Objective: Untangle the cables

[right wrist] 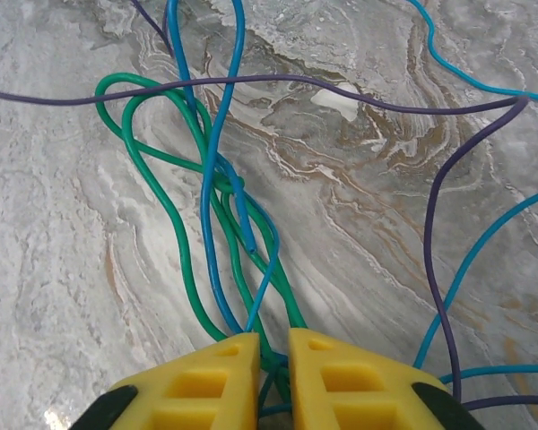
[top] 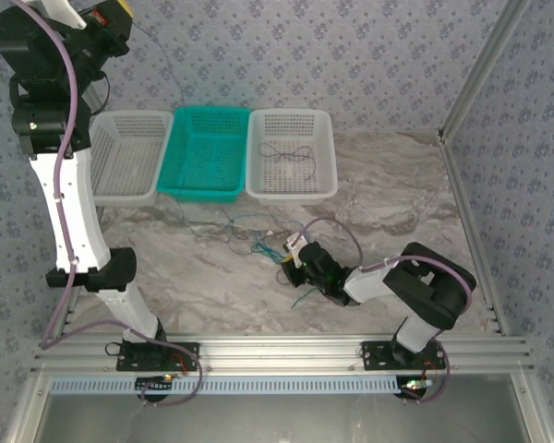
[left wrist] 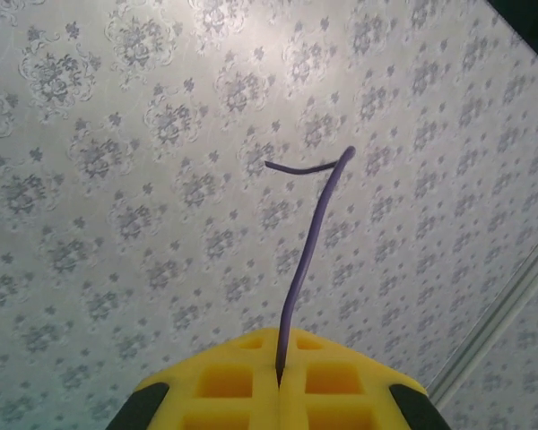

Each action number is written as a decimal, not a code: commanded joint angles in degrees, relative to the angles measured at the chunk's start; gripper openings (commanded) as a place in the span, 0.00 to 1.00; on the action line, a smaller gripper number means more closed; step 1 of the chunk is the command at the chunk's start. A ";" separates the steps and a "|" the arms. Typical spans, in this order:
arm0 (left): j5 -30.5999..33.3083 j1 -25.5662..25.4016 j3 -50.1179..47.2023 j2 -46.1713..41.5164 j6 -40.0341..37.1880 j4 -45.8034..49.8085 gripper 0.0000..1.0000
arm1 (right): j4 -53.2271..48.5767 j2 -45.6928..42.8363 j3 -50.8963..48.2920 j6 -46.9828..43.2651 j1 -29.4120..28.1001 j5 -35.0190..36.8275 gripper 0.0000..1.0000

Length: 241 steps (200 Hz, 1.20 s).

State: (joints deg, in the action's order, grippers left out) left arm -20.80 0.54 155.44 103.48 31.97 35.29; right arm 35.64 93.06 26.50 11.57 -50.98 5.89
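Left tool [left wrist: 279, 348]: yellow fingers pressed together, clamped on one purple cable [left wrist: 305, 251] that sticks up from the tips and bends over at its end. Patterned wall [left wrist: 117, 179] behind it. From above, this tool is raised high at the far left, and a thin strand drops from it toward the baskets.

Right tool [right wrist: 273, 345]: fingers nearly together with a narrow gap. Green cable [right wrist: 175, 215] loops and a blue cable [right wrist: 217, 134] run into that gap; can't tell if they are actually pinched. This tool sits low over the counter [top: 397, 185], right of centre, at the near-right edge of the tangle.

The cables [top: 254, 231] lie in a loose knot mid-counter, just near of the basket row. Close up, green and blue strands cross and twist together, a purple strand [right wrist: 251, 82] lies across them from left to right, and lighter blue strands [right wrist: 484, 242] trail off right.

Far side, three baskets touching in a row: white basket [top: 120, 115] left, teal basket [top: 212, 111] middle, second white basket [top: 291, 115] right with a thin dark wire [top: 291, 152] inside.
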 commanded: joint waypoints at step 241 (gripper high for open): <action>-3.29 -25.22 2.88 3.44 3.57 -2.46 0.00 | -7.60 -13.75 36.63 -0.47 12.91 -21.55 0.97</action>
State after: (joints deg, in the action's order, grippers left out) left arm -25.30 -22.57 158.28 107.53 37.52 32.36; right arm 21.08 74.46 57.80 7.38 -40.93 -12.32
